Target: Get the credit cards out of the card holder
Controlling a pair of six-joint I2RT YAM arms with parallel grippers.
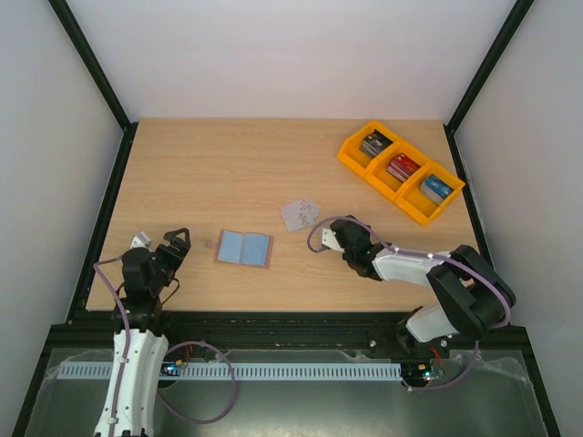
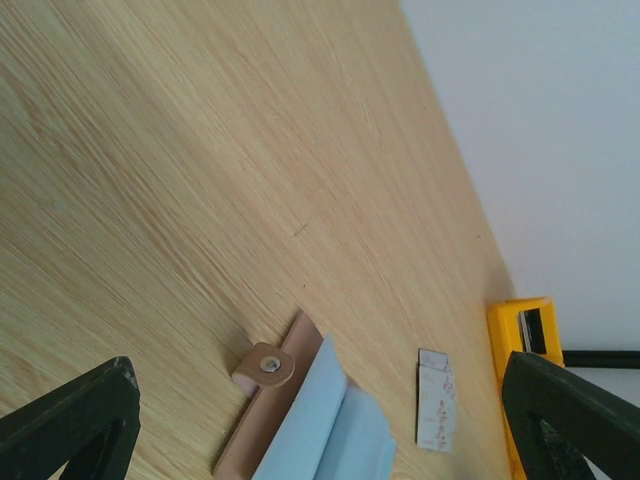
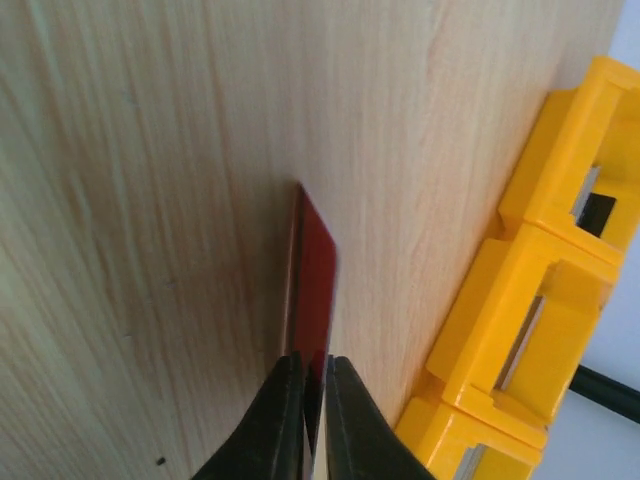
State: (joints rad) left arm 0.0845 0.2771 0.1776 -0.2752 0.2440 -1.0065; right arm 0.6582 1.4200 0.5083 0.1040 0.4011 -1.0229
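Note:
The card holder [image 1: 244, 248] lies open on the table, its light blue inside facing up; the left wrist view shows it [image 2: 330, 425] with its tan snap tab. Two overlapping whitish credit cards [image 1: 300, 215] with reddish marks lie flat to its right, seen too in the left wrist view [image 2: 436, 402]. My left gripper [image 1: 173, 244] stands open left of the holder, nothing between its fingers [image 2: 75, 420]. My right gripper [image 1: 326, 238] is shut on another credit card [image 3: 315, 265], which is seen edge-on with a red face. That card's far edge is down at the wood.
Three joined orange bins [image 1: 401, 171] holding dark, red and blue boxes stand at the back right, close on the right in the right wrist view [image 3: 530, 300]. A black frame borders the table on the left, right and front.

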